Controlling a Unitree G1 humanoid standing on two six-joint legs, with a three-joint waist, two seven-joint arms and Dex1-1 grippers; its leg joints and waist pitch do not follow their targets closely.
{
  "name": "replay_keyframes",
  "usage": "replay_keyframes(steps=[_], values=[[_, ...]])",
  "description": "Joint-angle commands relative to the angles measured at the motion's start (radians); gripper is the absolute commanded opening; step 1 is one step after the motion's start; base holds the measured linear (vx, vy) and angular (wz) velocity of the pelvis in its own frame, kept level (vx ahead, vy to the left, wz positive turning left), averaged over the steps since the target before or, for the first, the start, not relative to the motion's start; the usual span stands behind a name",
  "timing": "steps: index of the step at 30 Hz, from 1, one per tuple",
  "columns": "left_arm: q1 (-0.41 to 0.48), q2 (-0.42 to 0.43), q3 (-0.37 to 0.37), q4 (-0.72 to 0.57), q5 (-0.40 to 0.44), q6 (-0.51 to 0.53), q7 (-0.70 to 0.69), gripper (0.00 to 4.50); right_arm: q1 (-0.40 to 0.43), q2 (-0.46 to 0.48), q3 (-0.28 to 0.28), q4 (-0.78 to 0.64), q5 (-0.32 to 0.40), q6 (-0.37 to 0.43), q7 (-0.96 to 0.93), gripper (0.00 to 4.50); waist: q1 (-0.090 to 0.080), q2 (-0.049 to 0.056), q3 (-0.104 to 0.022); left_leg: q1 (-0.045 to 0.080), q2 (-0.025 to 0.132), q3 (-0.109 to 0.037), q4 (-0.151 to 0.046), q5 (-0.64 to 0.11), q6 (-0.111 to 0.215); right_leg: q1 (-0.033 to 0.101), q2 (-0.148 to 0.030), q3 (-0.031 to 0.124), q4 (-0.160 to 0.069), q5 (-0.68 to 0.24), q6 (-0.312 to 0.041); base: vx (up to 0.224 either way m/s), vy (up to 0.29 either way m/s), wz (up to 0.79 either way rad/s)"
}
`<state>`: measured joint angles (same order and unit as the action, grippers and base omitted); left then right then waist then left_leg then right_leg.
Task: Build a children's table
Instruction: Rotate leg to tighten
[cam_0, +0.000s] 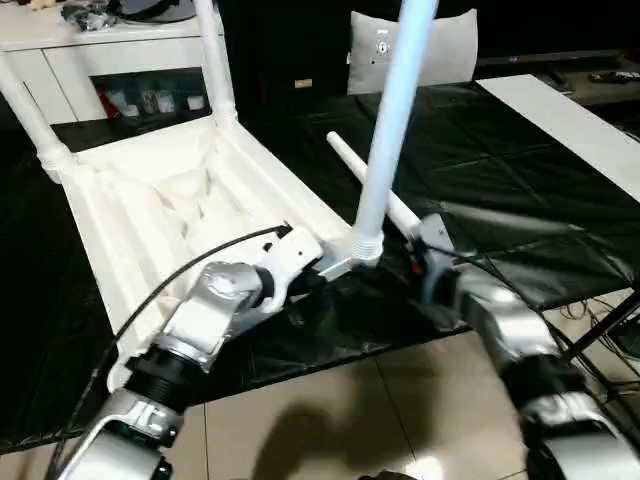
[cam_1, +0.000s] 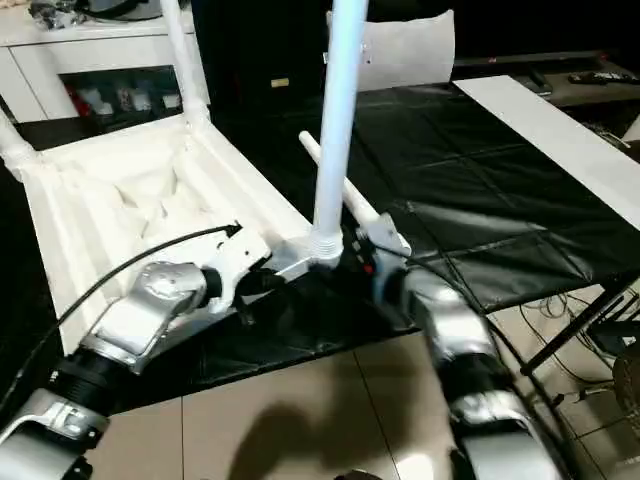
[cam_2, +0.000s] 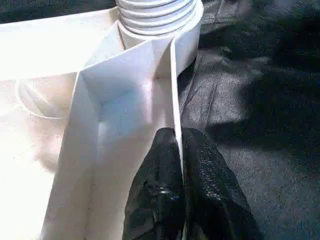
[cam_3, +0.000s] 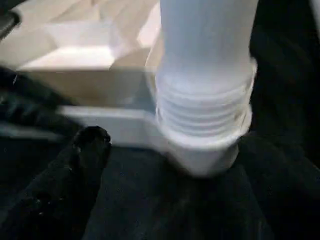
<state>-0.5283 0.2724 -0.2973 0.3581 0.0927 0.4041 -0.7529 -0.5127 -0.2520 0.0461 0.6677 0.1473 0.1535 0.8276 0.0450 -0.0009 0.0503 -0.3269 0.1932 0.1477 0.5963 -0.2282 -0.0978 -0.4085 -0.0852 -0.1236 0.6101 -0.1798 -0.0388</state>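
The white table top (cam_0: 150, 210) lies upside down on the black-covered work table, ribbed underside up. Two legs stand in its far corners (cam_0: 217, 70) (cam_0: 30, 115). A third leg (cam_0: 385, 140) stands in the near right corner socket, its threaded base (cam_2: 157, 15) (cam_3: 202, 115) seated there. The fourth leg (cam_0: 345, 157) lies on the black cover behind that corner. My left gripper (cam_2: 177, 137) (cam_0: 318, 272) is shut on the top's thin rim wall, close to that socket. My right gripper (cam_0: 415, 262) sits low, just right of the socket and the third leg's base.
The corner I hold lies behind the work table's front edge, with tiled floor (cam_0: 350, 400) beyond that edge. A white cabinet (cam_0: 100, 40) stands at the back left, a pale cushion (cam_0: 440, 50) at the back. A long white board (cam_0: 580, 120) lies at the right.
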Motion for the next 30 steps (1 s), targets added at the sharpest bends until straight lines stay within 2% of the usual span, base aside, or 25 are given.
replay_keyframes(steps=[1, 2, 3, 4, 8, 11, 12, 13, 14, 15, 17, 20, 23, 25, 30], values=[[-0.015, 0.034, -0.006, 0.019, 0.007, -0.054, -0.031, 0.00, 0.005, -0.031, -0.003, -0.044, 0.012, -0.002, 0.047, 4.44, 0.010, -0.006, -0.060, -0.028, 0.025, 0.003, -0.065, -0.086, 0.106, 0.070, -0.066, 0.060, -0.090, -0.306, -0.156, 0.000, 0.000, 0.00], [-0.014, 0.047, -0.017, 0.028, 0.014, -0.071, -0.048, 0.00, 0.008, -0.046, -0.006, -0.054, 0.017, -0.009, 0.070, 4.44, 0.010, -0.006, -0.062, -0.029, 0.025, 0.002, -0.065, -0.082, 0.109, 0.071, -0.065, 0.060, -0.089, -0.297, -0.158, 0.000, 0.000, 0.00], [-0.014, 0.062, -0.030, 0.037, 0.021, -0.091, -0.068, 0.00, 0.011, -0.065, -0.007, -0.067, 0.022, -0.013, 0.098, 4.44, 0.013, -0.007, -0.067, -0.033, 0.026, 0.000, -0.061, -0.046, 0.122, 0.073, -0.064, 0.061, -0.080, -0.233, -0.168, 0.000, 0.000, 0.00], [-0.014, 0.072, -0.040, 0.043, 0.024, -0.107, -0.084, 0.00, 0.013, -0.079, -0.005, -0.077, 0.025, -0.018, 0.121, 4.44, 0.013, -0.008, -0.067, -0.034, 0.026, 0.002, -0.060, -0.036, 0.129, 0.073, -0.063, 0.061, -0.078, -0.212, -0.171, 0.000, 0.000, 0.00], [-0.010, 0.111, -0.065, 0.044, 0.012, -0.156, -0.177, 0.00, 0.012, -0.136, 0.011, -0.114, 0.039, -0.011, 0.236, 4.44, 0.021, -0.007, -0.065, -0.031, 0.027, 0.005, -0.058, -0.033, 0.143, 0.069, -0.065, 0.060, -0.078, -0.212, -0.183, 0.000, 0.000, 0.00], [-0.004, 0.143, -0.088, 0.035, -0.002, -0.216, -0.267, 0.00, 0.006, -0.176, 0.044, -0.126, 0.029, -0.033, 0.314, 4.44, 0.026, -0.005, -0.065, -0.030, 0.030, 0.004, -0.059, -0.030, 0.143, 0.068, -0.064, 0.060, -0.075, -0.202, -0.194, 0.000, 0.000, 0.00], [-0.001, 0.153, -0.096, 0.029, -0.007, -0.238, -0.298, 0.00, 0.003, -0.184, 0.056, -0.126, 0.024, -0.040, 0.336, 4.44, 0.027, -0.012, -0.066, -0.029, 0.031, 0.005, -0.058, -0.030, 0.143, 0.068, -0.065, 0.061, -0.074, -0.199, -0.196, 0.000, 0.000, 0.00], [0.000, 0.156, -0.098, 0.028, -0.008, -0.243, -0.306, 0.00, 0.002, -0.186, 0.058, -0.125, 0.023, -0.042, 0.342, 4.44, 0.027, -0.012, -0.066, -0.029, 0.031, 0.005, -0.058, -0.030, 0.143, 0.068, -0.065, 0.061, -0.074, -0.199, -0.196, 0.000, 0.000, 0.00], [0.001, 0.162, -0.104, 0.029, -0.011, -0.264, -0.324, 0.00, 0.001, -0.189, 0.063, -0.126, 0.022, -0.046, 0.352, 4.44, 0.033, -0.007, -0.065, -0.027, 0.034, 0.005, -0.059, -0.028, 0.138, 0.066, -0.066, 0.062, -0.071, -0.195, -0.203, 0.000, 0.000, 0.00], [0.004, 0.168, -0.112, 0.023, -0.018, -0.274, -0.348, 0.00, -0.003, -0.188, 0.068, -0.122, 0.019, -0.056, 0.357, 4.44, 0.036, -0.006, -0.065, -0.025, 0.034, 0.006, -0.059, -0.028, 0.138, 0.065, -0.066, 0.063, -0.072, -0.195, -0.204, 0.000, 0.000, 0.00], [0.012, 0.178, -0.127, 0.003, -0.029, -0.284, -0.396, 0.00, -0.016, -0.178, 0.076, -0.108, 0.013, -0.066, 0.364, 4.44, 0.045, -0.012, -0.065, -0.023, 0.035, 0.008, -0.060, -0.020, 0.130, 0.065, -0.067, 0.064, -0.068, -0.193, -0.204, 0.000, 0.000, 0.00], [0.016, 0.186, -0.143, -0.013, -0.031, -0.295, -0.434, 0.00, -0.034, -0.160, 0.084, -0.082, 0.004, -0.076, 0.365, 4.44, 0.053, -0.008, -0.066, -0.022, 0.038, 0.008, -0.061, -0.014, 0.118, 0.064, -0.069, 0.066, -0.064, -0.177, -0.211, 0.000, 0.000, 0.00], [0.014, 0.188, -0.148, -0.009, -0.030, -0.303, -0.446, 0.00, -0.047, -0.145, 0.088, -0.058, 0.013, -0.079, 0.366, 4.44, 0.059, -0.010, -0.066, -0.021, 0.038, 0.009, -0.062, -0.014, 0.112, 0.064, -0.069, 0.066, -0.062, -0.175, -0.213, 0.000, 0.000, 0.00], [0.011, 0.188, -0.148, -0.004, -0.030, -0.308, -0.452, 0.00, -0.047, -0.140, 0.091, -0.056, 0.023, -0.068, 0.383, 4.17, 0.064, -0.009, -0.066, -0.022, 0.037, 0.010, -0.061, -0.017, 0.110, 0.066, -0.069, 0.067, -0.063, -0.171, -0.208, 0.000, 0.000, 0.00], [0.009, 0.188, -0.147, 0.003, -0.029, -0.315, -0.460, 0.00, -0.041, -0.138, 0.099, -0.066, 0.036, -0.046, 0.413, 3.71, 0.064, -0.011, -0.068, -0.025, 0.035, 0.009, -0.060, -0.003, 0.110, 0.069, -0.068, 0.066, -0.059, -0.155, -0.201, 0.000, 0.000, 0.00]])
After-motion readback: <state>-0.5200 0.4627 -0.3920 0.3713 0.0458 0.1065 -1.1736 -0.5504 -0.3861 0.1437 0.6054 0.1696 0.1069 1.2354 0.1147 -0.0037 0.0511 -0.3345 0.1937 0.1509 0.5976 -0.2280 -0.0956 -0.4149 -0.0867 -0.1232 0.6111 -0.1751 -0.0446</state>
